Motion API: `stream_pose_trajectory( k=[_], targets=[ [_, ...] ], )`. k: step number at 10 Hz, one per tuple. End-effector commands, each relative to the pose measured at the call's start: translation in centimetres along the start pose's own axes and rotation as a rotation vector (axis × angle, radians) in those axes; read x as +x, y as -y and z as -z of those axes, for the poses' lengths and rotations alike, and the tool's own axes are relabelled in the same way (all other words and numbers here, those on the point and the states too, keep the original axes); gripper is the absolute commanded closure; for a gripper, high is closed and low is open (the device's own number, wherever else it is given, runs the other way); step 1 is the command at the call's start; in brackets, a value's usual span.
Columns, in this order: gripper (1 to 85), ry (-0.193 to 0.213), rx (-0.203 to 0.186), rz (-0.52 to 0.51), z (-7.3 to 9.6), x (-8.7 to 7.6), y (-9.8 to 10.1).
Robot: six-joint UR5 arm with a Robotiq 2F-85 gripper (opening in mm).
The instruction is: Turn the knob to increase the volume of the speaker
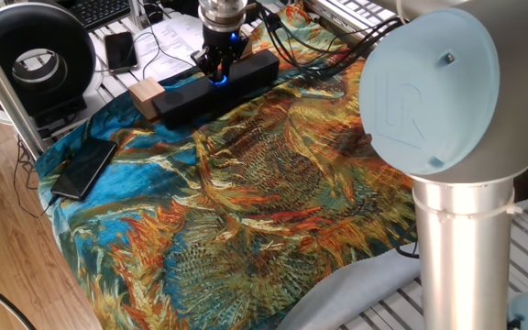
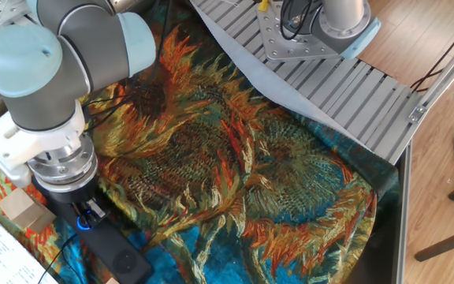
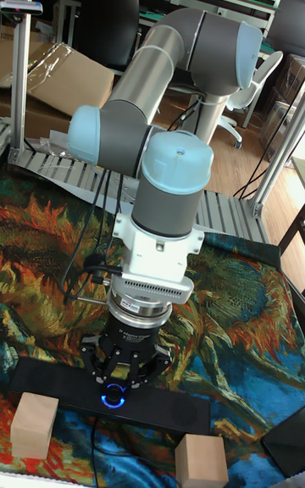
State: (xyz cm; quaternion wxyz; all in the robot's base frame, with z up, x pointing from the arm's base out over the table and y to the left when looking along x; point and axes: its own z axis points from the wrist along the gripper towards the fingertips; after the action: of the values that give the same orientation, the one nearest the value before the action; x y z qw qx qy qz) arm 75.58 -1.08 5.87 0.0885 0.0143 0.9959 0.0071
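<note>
The gripper [image 3: 119, 388] is pointing straight down over the knob [image 3: 116, 396], its fingers opening a little around the blue-lit dial. From the tall fixed view they are sitting close on either side of the glow, but I cannot tell whether they are actually pinching the knob or only bracketing it. My reading is that the arm is standing vertical above the dial so that a turn of the wrist runs about the knob's own axis, which is what raising the volume calls for.

The knob is sitting on the top face of the speaker [image 3: 169, 407], facing upward, roughly midway along the bar's length. In one fixed view the blue light [image 1: 218, 78] is showing just under the gripper [image 1: 216, 70], and in the other fixed view it is glowing [image 2: 83, 222] below the gripper body [image 2: 81, 211].

The speaker [image 1: 200, 92] is lying flat on the sunflower-patterned cloth [image 1: 273, 183], its long axis running across the far edge of that cloth, level, with a tan wooden block [image 1: 146, 93] beside its end. In the tall fixed view two blocks are standing just in front of the speaker, one [image 3: 34, 426] near its left end and one [image 3: 201, 461] toward its right. Off the speaker's block end, well apart from it, a dark smartphone [image 1: 83, 168] is lying on the cloth.
</note>
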Motion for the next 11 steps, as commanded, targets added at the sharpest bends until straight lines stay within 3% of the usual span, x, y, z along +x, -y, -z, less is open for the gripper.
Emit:
stream_pose_trajectory(
  k=[1, 9, 11],
  targets=[
    [51.7, -0.012, -0.001, -0.018, -0.25, 0.11, 0.33],
    [57.3, -0.023, 0.016, -0.044, 0.31, 0.39, 0.2],
    [62.0, -0.005, 0.003, -0.06, -0.02, -0.13, 0.11]
  ],
)
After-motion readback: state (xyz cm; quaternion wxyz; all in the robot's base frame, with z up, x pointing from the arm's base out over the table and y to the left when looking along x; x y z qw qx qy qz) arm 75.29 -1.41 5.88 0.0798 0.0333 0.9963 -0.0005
